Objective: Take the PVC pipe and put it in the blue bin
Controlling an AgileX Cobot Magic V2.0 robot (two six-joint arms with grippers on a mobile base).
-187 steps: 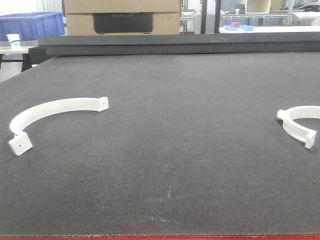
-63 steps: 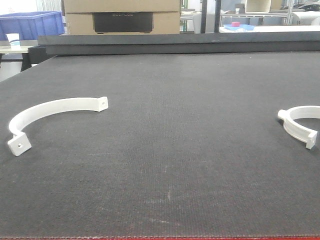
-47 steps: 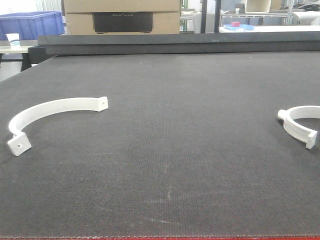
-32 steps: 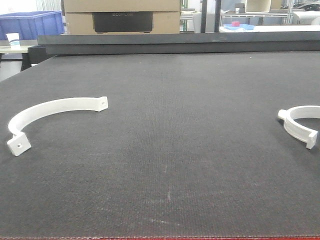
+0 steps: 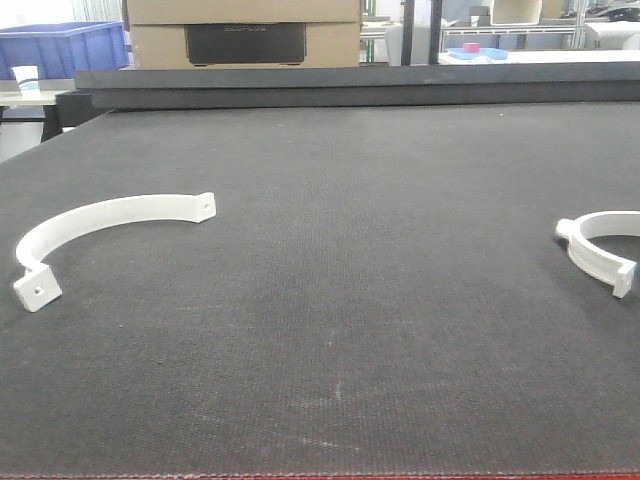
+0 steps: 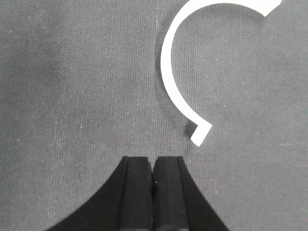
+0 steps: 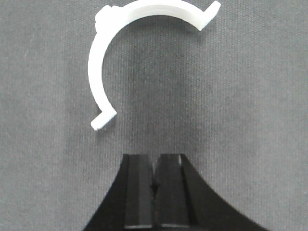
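Two white curved PVC pipe clamps lie flat on the dark table mat. One (image 5: 100, 218) is at the left, the other (image 5: 598, 250) at the right edge, partly cut off. The left clamp shows in the left wrist view (image 6: 179, 79), ahead and right of my left gripper (image 6: 153, 166), which is shut and empty. The right clamp shows in the right wrist view (image 7: 115, 48), ahead and left of my right gripper (image 7: 154, 163), also shut and empty. A blue bin (image 5: 62, 48) stands far back left, off the table. Neither gripper shows in the front view.
The dark mat (image 5: 330, 300) covers the table, with a raised black ledge (image 5: 350, 85) along its far edge. A cardboard box (image 5: 245, 32) stands behind it. A paper cup (image 5: 27, 79) sits near the bin. A blue plate holding a red item (image 5: 475, 51) is far back.
The view is essentially unchanged; both clamps sit in practically the same places in frame. No clamp has been touched.
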